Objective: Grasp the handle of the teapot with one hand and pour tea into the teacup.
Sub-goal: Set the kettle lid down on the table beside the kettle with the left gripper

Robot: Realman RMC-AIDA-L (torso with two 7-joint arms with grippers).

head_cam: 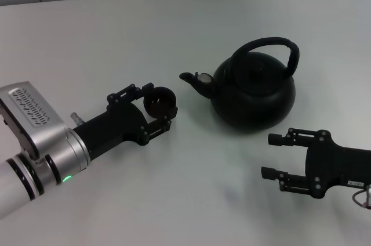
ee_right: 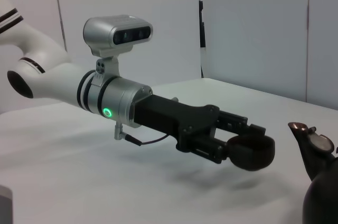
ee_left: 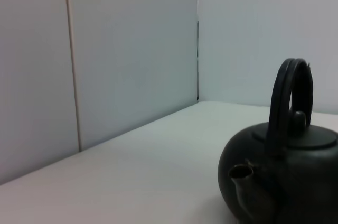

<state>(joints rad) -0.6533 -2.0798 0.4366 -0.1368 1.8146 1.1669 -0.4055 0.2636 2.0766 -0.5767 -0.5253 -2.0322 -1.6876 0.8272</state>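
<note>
Your squat, round matte-black teapot [head_cam: 253, 91] sits upright on the white table [head_cam: 174, 20], its thick arched black handle [head_cam: 272, 46] standing free over the small lid and its short spout [head_cam: 193, 79] aimed at the left gripper [head_cam: 159, 107]. That gripper is closed around the tiny black bowl-like teacup [head_cam: 160, 100], held just off the table near the spout. The right gripper [head_cam: 277, 156] rests beside the pot's near side, fingers spread wide and empty — bare tabletop lies all around.
</note>
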